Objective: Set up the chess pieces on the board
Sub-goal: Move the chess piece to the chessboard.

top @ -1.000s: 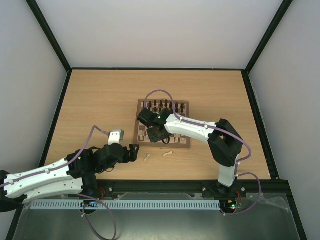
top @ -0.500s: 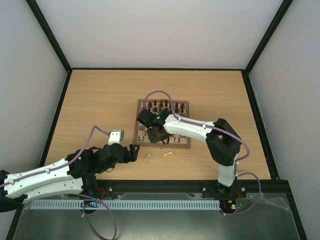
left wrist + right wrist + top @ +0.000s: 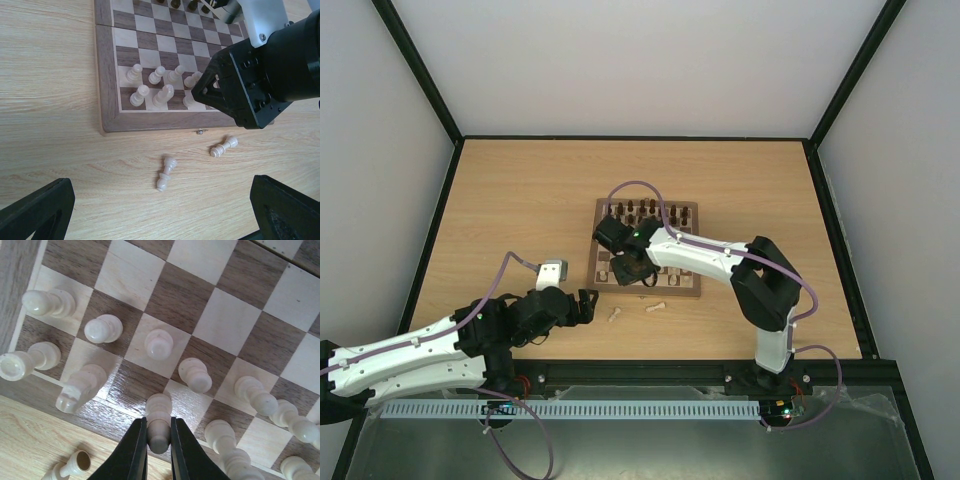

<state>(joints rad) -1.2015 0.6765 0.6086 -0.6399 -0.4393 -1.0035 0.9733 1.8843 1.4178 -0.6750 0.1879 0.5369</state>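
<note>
The board (image 3: 689, 288) lies mid-table, dark pieces along its far rows. Several cream-white chess pieces (image 3: 151, 85) stand on its near left squares. My right gripper (image 3: 159, 440) is shut on a cream piece (image 3: 159, 421), held over the near row; it shows over the board's near left in the top view (image 3: 628, 267). Two cream pieces lie on the table in front of the board, one (image 3: 166, 173) to the left and one (image 3: 223, 147) to the right. My left gripper (image 3: 585, 303) is open and empty, to the left of them.
Dark brown pieces (image 3: 645, 210) fill the board's far rows. Black rails (image 3: 440, 212) fence the table on the left, back and right. A small metal latch (image 3: 199, 132) sticks out of the board's near edge.
My right gripper has shifted slightly to the left over the board's near left corner with the piece still in it. The left arm has not moved.
</note>
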